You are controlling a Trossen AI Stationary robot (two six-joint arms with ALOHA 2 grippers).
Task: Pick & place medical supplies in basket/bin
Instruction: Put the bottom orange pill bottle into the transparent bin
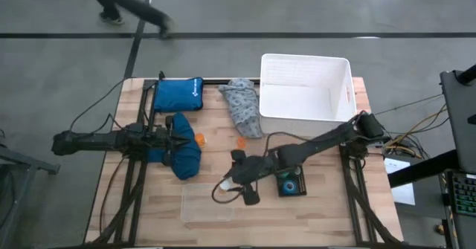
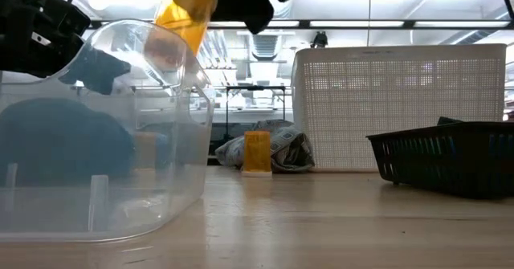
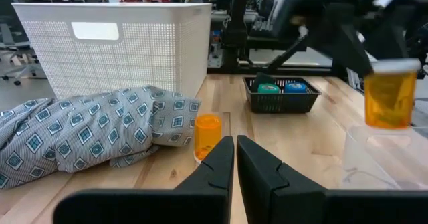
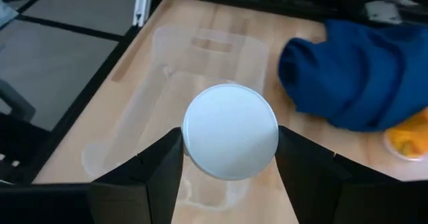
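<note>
Low view has the clear plastic tray right up front, and the right gripper hangs over it pinching an orange pill bottle with a white cap. From the right wrist camera you look straight down on that white cap sitting between the 2 dark fingers, with the tray directly underneath on the wood. So the bottle is up in the air above the tray, not touching it.

The left gripper is pressed shut with nothing in it, parked next to the dark blue cloth, which is heaped on the table's left half. A bit of orange peeks out beside that cloth, can't tell what it is exactly.

Further in, a 2nd orange bottle stands upright on the table just beside the pale grey patterned cloth, which is crumpled against the left side of the white bin. The bin sits at the far right of the table.

The small black basket is on the right side under the right arm, with a green tape roll and a blue tape roll inside.

The flat blue zip pouch lies at the far left corner. Beyond the table a person's legs cross the floor.
</note>
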